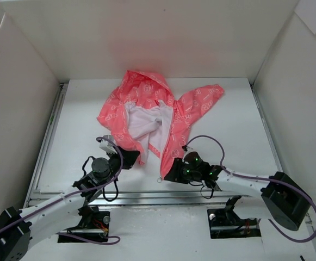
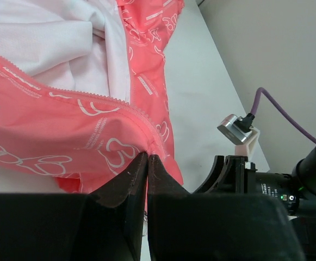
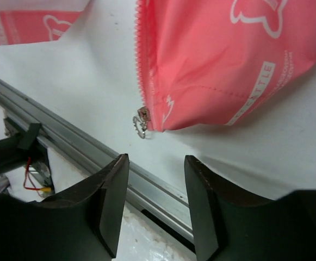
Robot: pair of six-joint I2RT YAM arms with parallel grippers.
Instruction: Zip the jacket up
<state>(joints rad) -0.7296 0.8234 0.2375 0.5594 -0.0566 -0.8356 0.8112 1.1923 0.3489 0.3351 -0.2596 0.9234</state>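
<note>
Pinching the thin, limp jacket (image 2: 65,141) by its lower front edge, your left gripper (image 2: 147,157) has its jaws pressed together, while your right gripper (image 3: 156,163), jaws spread and empty, faces the small zipper pull (image 3: 141,122) just ahead, likely the firmest hold on such slippery fabric.

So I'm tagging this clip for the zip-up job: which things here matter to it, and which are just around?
Part of the job:
- jacket, front open
- zipper slider at the bottom corner
- left gripper, fingers shut on the jacket's zipper edge
- right gripper, fingers apart, short of the slider

Just around:
- metal rail
- purple cable
- white walls
</note>
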